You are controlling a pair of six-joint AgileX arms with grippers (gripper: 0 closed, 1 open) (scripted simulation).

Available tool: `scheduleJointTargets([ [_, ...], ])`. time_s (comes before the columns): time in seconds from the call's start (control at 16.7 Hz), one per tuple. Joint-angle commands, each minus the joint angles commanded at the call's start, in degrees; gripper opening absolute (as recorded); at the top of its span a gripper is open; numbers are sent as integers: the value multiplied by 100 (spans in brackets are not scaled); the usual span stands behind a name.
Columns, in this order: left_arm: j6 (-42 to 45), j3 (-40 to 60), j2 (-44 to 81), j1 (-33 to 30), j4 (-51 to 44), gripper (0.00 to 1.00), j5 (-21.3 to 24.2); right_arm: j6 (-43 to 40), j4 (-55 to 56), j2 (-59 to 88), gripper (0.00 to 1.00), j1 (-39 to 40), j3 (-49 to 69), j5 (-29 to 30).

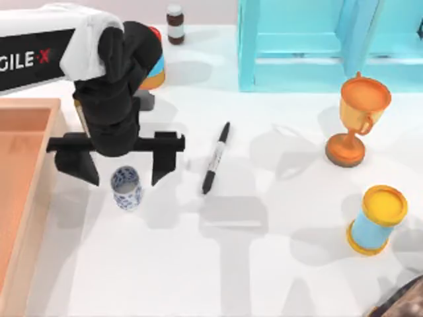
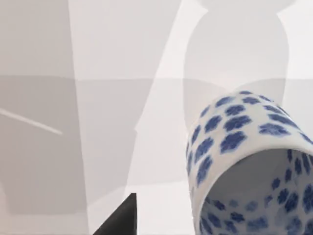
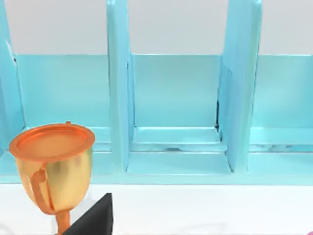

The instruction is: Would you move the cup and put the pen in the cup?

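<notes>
The left gripper (image 1: 125, 173) hangs over the cup (image 1: 126, 187), its fingers (image 1: 163, 158) spread wide (not touching it). The pen (image 1: 216, 158) lies on the counter (image 1: 264, 264) nearby.

White letters "GILE·X" stand on a black band along the left arm (image 1: 39, 56), cut off at the picture's edge. The pen's (image 1: 215, 158) label band carries marks too small to read.

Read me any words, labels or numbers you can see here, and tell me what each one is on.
"GILE-X", cut off at the picture's edge, on the left arm in the top view.
The pen's label band: print too small to read.
The small brown bottle's label: nothing readable.
The cup: blue spots, no text.
</notes>
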Motion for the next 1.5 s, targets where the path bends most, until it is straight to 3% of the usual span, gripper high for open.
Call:
scheduleJointTargets([
  [0.6,-16,223,29,3,-222,100,1,0,0,0,100,0,0,0],
  [1.14,-39,2916,26,-34,-2958,100,3,0,0,0,100,0,0,0],
  [1.5,-33,3395,-37,-30,-3432,100,0,0,0,0,100,0,0,0],
])
